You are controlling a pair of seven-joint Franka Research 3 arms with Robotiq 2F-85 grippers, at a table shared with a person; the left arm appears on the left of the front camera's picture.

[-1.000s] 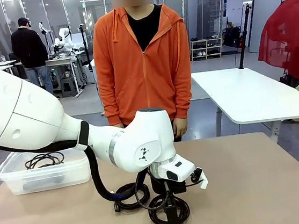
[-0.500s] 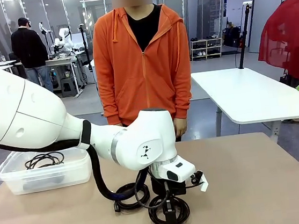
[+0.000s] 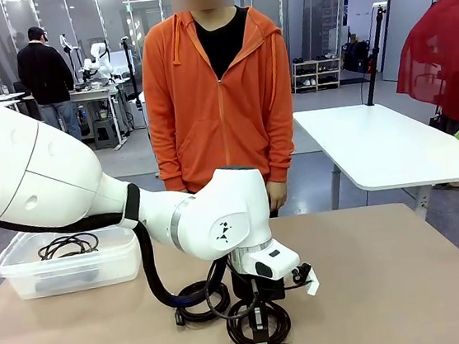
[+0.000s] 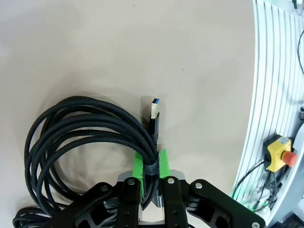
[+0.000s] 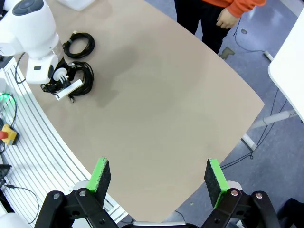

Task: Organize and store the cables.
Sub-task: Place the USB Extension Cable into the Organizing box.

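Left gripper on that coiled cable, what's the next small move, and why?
Probably lift straight up: the left gripper pinches the coiled cable at its strap, it lies flat on the table, and the clear bin stands at the robot's left.

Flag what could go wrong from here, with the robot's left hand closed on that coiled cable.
1. The left hand pinches the coil only at its strap on one edge; on a lift the loops may sag, swing or slip out.
2. The USB plug juts free past the pads and might catch the rim of the bin.
3. A second coil lies close by and could be dragged along.
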